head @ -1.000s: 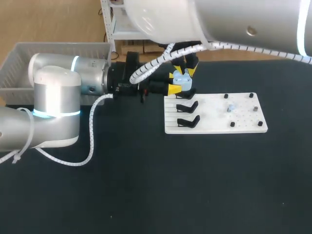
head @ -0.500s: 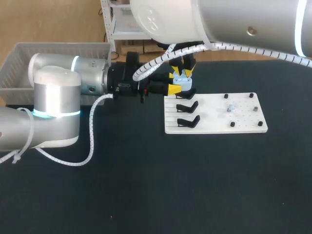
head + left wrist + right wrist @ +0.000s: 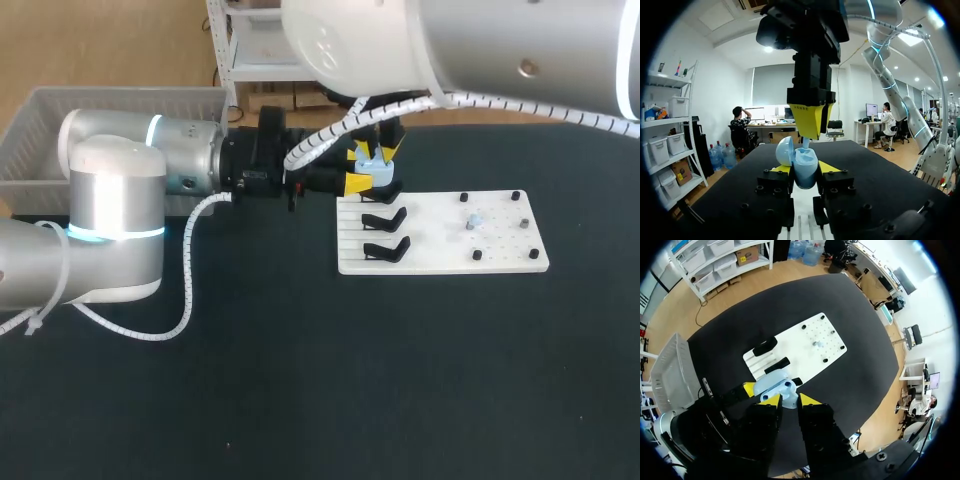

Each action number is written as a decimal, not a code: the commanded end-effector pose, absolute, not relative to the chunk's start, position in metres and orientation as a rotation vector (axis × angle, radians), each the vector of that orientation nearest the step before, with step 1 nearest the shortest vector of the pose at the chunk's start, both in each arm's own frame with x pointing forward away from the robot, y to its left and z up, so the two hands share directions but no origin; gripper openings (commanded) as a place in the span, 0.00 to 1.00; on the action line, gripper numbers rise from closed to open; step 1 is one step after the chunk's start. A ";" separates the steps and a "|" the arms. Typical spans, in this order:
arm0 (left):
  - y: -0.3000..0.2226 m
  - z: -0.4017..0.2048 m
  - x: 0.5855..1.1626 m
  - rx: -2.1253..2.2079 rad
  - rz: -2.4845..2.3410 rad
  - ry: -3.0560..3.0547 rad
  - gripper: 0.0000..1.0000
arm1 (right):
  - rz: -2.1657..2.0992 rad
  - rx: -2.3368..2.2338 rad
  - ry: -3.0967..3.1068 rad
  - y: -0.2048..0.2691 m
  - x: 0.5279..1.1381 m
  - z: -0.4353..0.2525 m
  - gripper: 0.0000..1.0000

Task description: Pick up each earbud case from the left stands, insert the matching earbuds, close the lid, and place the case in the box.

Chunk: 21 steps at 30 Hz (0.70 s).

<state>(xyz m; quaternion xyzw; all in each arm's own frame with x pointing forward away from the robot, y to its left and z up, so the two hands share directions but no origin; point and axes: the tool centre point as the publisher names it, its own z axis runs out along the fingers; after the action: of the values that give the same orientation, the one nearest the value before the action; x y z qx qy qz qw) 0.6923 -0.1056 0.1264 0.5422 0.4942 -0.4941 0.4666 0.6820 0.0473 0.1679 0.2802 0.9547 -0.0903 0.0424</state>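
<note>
A light-blue earbud case [image 3: 374, 170] with its lid open is held over the back left corner of the white board [image 3: 440, 238]; my left gripper [image 3: 362, 172] is shut on it from two sides. In the left wrist view the case [image 3: 804, 165] sits between the left gripper [image 3: 802, 174] tips, lid [image 3: 785, 150] tipped aside. My right gripper [image 3: 809, 131] points straight down over the case, shut on a small pale earbud [image 3: 805, 143] at the case's mouth. In the right wrist view the case [image 3: 772, 386] lies just under the right gripper [image 3: 789, 401].
Three empty black stands [image 3: 385, 218] [image 3: 385, 248] sit on the board's left side. Another small pale earbud [image 3: 474, 220] rests among black pegs on its right side. A grey basket [image 3: 60, 110] stands at the table's back left corner.
My right gripper has shifted slightly left, more squarely over the case. The left arm and the case have stayed still.
</note>
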 end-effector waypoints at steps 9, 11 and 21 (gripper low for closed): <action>-0.105 0.126 0.691 1.326 -1.207 1.212 0.00 | -0.272 0.868 2.919 0.046 0.681 0.164 0.00; -0.105 0.126 0.691 1.326 -1.207 1.212 0.00 | -0.267 0.869 2.917 0.046 0.682 0.164 0.00; -0.105 0.126 0.691 1.326 -1.207 1.212 0.00 | -0.275 0.870 2.915 0.046 0.684 0.161 0.00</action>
<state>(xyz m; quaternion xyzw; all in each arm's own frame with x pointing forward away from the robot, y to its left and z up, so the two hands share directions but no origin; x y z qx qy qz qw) 0.6922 -0.1056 0.1263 0.5422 0.4942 -0.4941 0.4665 0.6840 0.0465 0.1624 0.2841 0.9536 -0.0900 0.0427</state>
